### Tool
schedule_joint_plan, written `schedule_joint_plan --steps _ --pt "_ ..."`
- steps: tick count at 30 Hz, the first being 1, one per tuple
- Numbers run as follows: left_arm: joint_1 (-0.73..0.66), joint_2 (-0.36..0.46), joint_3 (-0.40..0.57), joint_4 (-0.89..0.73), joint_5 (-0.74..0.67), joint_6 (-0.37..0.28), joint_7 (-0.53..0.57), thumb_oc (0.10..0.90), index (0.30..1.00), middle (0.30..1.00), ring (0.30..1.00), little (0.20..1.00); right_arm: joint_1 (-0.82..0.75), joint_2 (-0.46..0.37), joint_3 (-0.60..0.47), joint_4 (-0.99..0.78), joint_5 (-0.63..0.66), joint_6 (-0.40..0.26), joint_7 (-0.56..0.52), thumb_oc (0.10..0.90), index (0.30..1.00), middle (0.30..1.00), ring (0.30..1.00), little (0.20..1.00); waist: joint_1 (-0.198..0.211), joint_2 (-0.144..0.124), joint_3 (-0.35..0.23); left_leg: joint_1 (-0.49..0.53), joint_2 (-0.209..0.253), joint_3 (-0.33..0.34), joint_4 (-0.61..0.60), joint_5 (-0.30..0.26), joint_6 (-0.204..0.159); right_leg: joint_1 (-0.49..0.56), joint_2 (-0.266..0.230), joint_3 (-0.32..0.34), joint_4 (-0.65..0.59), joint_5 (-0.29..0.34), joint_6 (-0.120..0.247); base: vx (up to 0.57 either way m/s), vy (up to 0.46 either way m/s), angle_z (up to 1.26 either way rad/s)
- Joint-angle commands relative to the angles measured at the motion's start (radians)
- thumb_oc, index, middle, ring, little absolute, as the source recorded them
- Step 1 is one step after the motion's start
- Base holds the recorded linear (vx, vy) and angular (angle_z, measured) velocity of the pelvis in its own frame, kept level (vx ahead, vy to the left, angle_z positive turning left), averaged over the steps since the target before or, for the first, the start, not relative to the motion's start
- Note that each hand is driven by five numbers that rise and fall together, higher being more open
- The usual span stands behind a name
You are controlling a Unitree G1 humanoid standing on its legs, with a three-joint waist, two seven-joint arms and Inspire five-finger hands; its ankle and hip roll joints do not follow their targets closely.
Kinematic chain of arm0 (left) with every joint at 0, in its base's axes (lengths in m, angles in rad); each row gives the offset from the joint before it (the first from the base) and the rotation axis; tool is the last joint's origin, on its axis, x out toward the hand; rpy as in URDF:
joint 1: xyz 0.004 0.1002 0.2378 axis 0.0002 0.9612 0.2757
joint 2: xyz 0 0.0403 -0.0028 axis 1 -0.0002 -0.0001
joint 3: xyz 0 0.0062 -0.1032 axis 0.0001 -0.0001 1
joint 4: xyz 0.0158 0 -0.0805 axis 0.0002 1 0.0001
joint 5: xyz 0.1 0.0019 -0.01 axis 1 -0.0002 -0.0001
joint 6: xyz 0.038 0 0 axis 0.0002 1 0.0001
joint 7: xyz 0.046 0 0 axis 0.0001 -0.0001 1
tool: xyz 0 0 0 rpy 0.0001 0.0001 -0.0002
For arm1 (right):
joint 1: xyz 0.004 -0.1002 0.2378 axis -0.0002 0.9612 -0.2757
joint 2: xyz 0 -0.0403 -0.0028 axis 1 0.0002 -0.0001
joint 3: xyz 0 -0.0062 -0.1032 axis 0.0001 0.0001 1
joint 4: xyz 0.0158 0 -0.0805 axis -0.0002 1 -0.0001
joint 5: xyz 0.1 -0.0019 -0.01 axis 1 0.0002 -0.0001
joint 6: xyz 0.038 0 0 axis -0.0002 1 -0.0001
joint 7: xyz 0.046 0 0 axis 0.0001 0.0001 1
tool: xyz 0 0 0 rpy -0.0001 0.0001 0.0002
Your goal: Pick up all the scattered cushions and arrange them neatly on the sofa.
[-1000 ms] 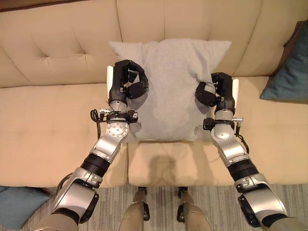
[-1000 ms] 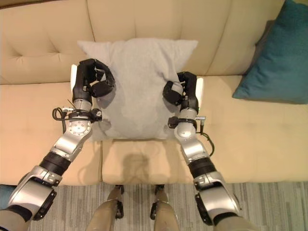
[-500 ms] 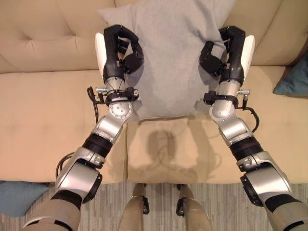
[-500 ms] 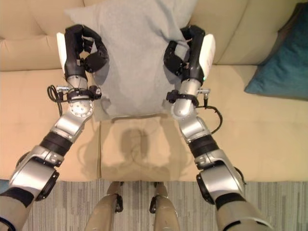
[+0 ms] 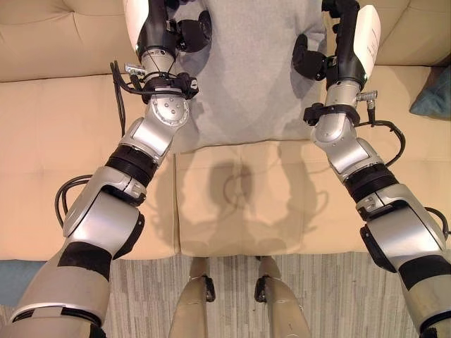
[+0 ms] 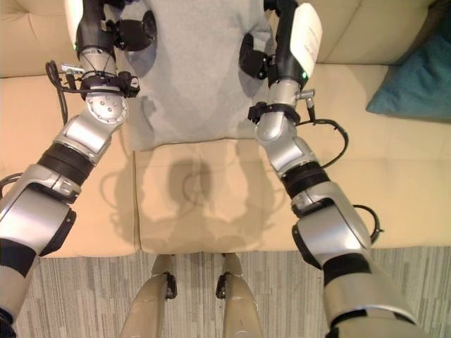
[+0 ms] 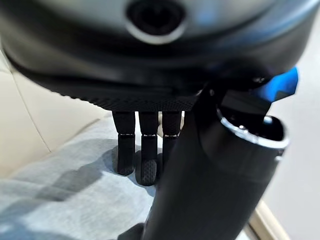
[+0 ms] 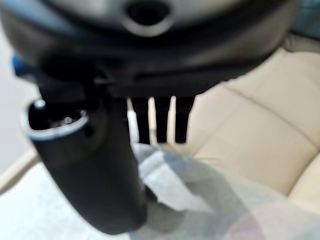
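Carpet in grey stripes runs nearest us, then the seat of the beige sofa. Above it we see the grey cushion leaning up against the backrest, its lower edge resting on the seat. Our left hand is letting go of the cushion's left edge, fingers straightening off the fabric with the thumb opposite. Our right hand is letting go of the right edge the same way, fingers opening. Farther right, a teal cushion sits on the seat against the backrest.
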Motion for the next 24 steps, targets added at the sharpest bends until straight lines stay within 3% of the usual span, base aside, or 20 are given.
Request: schedule_joint_plan --steps 1,8,13,15,20,24 --pt "-0.048 -0.024 0.004 -0.078 0.009 -0.165 0.007 0.8 0.9 0.9 0.9 0.9 -0.042 0.068 -0.027 -0.057 -0.032 -0.092 -0.011 0.8 0.9 0.9 0.9 0.9 0.021 -0.033 -0.223 0.02 -0.024 -0.029 0.0 -0.09 -0.08 -0.017 -0.043 0.017 0.004 -0.062 0.121 0.0 0.0 0.0" --pt "0.178 0.078 0.123 -0.18 0.024 -0.154 -0.04 0.8 0.9 0.9 0.9 0.9 0.138 -0.002 -0.145 -0.149 -0.013 -0.099 0.027 0.8 0.9 0.9 0.9 0.9 0.023 -0.037 -0.243 0.029 -0.021 -0.032 0.0 -0.097 -0.082 -0.011 -0.044 0.012 0.004 -0.066 0.12 0.0 0.0 0.0" --pt "0.388 0.178 0.273 -0.183 -0.023 -0.155 -0.096 0.8 0.9 0.9 0.9 0.9 0.341 -0.073 -0.288 -0.211 0.021 -0.108 0.065 0.8 0.9 0.9 0.9 0.9 0.024 -0.037 -0.268 0.045 -0.018 -0.033 0.0 -0.106 -0.081 0.005 -0.045 0.009 0.004 -0.07 0.118 0.0 -0.006 0.0" --pt "0.574 0.197 0.392 -0.235 -0.057 -0.169 -0.129 0.8 0.9 0.9 0.9 0.9 0.503 -0.091 -0.38 -0.267 0.027 -0.111 0.096 0.8 0.9 0.9 0.9 0.9 0.025 -0.038 -0.286 0.059 -0.016 -0.03 0.0 -0.113 -0.08 0.021 -0.047 0.006 0.004 -0.074 0.116 0.0 0.0 0.0" --pt "0.765 0.16 0.467 -0.317 -0.053 -0.166 -0.179 0.8 0.9 0.9 0.9 0.9 0.672 -0.055 -0.454 -0.326 0.031 -0.112 0.132 0.8 0.9 0.9 0.9 0.9 0.027 -0.038 -0.3 0.091 -0.014 -0.027 0.0 -0.12 -0.08 0.056 -0.046 0.003 0.004 -0.081 0.115 0.0 -0.003 0.01" --pt "0.951 0.061 0.513 -0.391 -0.051 -0.162 -0.227 0.8 0.9 0.9 0.9 0.9 0.826 -0.005 -0.508 -0.358 0.028 -0.11 0.173 0.8 0.9 0.9 0.9 0.9 0.028 -0.048 -0.292 0.171 -0.005 -0.022 0.0 -0.134 -0.085 0.142 -0.047 -0.006 0.004 -0.096 0.113 0.01 0.002 0.03"
